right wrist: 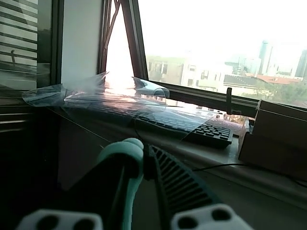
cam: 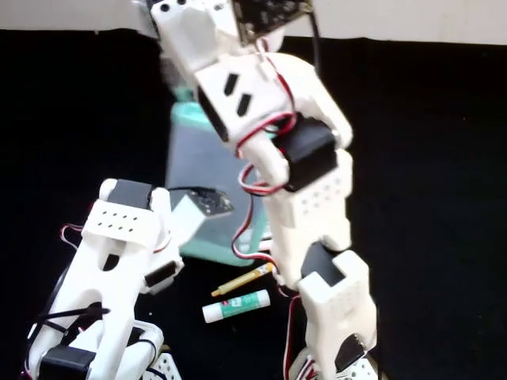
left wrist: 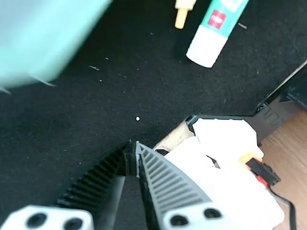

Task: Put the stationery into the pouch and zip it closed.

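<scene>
Above the surface I see right tool clamped on teal pouch strap; left tool pressed together, empty.

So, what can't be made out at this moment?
High view: the raised arm covers much of the pouch; zip, opening and contents cannot be told.
Right wrist view: just a teal pouch strap shows in the right gripper.
Left wrist view: the pen and glue stick are cut off by the picture's edge; the pouch corner is blurred.
</scene>
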Controlling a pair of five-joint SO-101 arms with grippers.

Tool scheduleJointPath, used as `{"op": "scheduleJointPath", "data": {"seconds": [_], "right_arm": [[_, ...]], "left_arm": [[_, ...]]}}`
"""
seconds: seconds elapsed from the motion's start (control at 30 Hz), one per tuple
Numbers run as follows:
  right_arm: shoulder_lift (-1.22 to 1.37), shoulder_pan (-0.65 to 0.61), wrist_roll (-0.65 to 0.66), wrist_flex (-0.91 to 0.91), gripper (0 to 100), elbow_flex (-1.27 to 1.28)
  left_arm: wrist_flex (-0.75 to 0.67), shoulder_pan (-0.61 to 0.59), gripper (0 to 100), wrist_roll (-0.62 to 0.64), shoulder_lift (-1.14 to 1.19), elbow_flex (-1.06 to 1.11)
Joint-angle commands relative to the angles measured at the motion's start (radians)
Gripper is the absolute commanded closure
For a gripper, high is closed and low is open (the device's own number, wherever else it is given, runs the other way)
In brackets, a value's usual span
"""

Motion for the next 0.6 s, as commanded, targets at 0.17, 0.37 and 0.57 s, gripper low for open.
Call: {"op": "scheduleJointPath", "data": {"seconds": [0.17, 0.37, 0.57], "right_arm": [[0.004, -0.061, 0.011, -0.024, 99.0, -0.001], [-0.002, -0.061, 0.011, 0.059, 99.0, -0.008], [-0.041, -0.073, 0.006, 0.168, 99.0, -0.010]], "left_arm": [[0.011, -0.001, 99, -0.018, -0.016, -0.005], [0.011, -0.001, 99, -0.018, -0.024, -0.007], [0.012, -0.008, 99, -0.014, -0.025, -0.033]]}}
